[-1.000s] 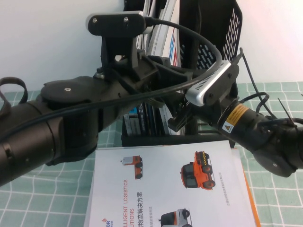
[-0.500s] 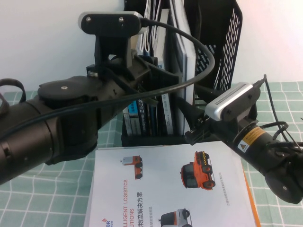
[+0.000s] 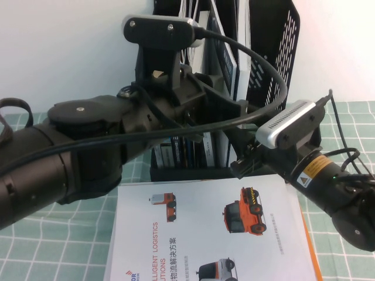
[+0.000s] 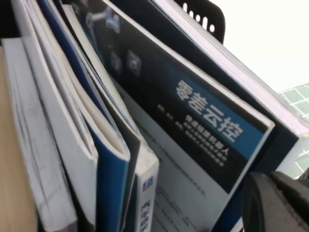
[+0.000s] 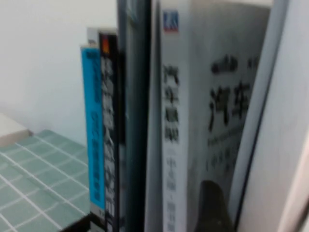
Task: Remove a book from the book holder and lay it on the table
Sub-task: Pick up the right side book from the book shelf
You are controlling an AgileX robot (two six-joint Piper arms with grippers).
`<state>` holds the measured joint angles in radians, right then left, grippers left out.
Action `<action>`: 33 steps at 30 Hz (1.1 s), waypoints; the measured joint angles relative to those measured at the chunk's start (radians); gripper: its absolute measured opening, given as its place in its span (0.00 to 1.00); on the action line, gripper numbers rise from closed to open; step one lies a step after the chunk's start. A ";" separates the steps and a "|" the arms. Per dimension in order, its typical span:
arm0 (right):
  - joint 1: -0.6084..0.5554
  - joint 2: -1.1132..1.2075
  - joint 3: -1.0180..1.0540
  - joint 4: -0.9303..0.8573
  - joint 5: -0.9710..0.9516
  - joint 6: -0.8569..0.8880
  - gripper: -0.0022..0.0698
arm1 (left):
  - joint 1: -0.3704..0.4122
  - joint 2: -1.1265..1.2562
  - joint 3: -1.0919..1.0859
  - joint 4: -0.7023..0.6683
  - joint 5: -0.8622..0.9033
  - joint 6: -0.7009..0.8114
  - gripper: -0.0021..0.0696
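The black book holder point(image 3: 275, 52) stands at the back of the table point(image 3: 58, 246), packed with upright books. The white "HEEC" magazine's cover does not show in any view. My left gripper point(image 3: 225, 108) is high up among the books in the holder. In the left wrist view its dark tip point(image 4: 275, 203) lies beside a dark blue cover with white Chinese lettering point(image 4: 207, 116). My right gripper point(image 3: 241, 165) is low at the holder's front right. In the right wrist view its dark tip point(image 5: 212, 205) is against a thick white book point(image 5: 217, 111).
A white brochure picturing orange vehicles point(image 3: 211, 234) lies flat in front of the holder. Blue-spined books point(image 5: 91, 135) stand at the holder's left. My left arm point(image 3: 70, 152) covers much of the left side, with its cable point(image 3: 275, 76) looping over the holder.
My right arm came down a little and moved to the right. My left wrist has shifted right, further in among the books. The lettered magazine is now covered.
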<state>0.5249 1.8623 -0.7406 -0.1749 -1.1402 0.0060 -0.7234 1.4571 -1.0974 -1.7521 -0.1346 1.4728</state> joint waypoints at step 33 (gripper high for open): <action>0.002 -0.039 0.036 0.147 -0.023 -0.164 0.32 | 0.000 0.009 0.000 0.000 -0.046 0.015 0.03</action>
<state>0.5274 1.8232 -0.7044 -0.0275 -1.1631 -0.1581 -0.7234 1.4666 -1.0974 -1.7521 -0.1806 1.4882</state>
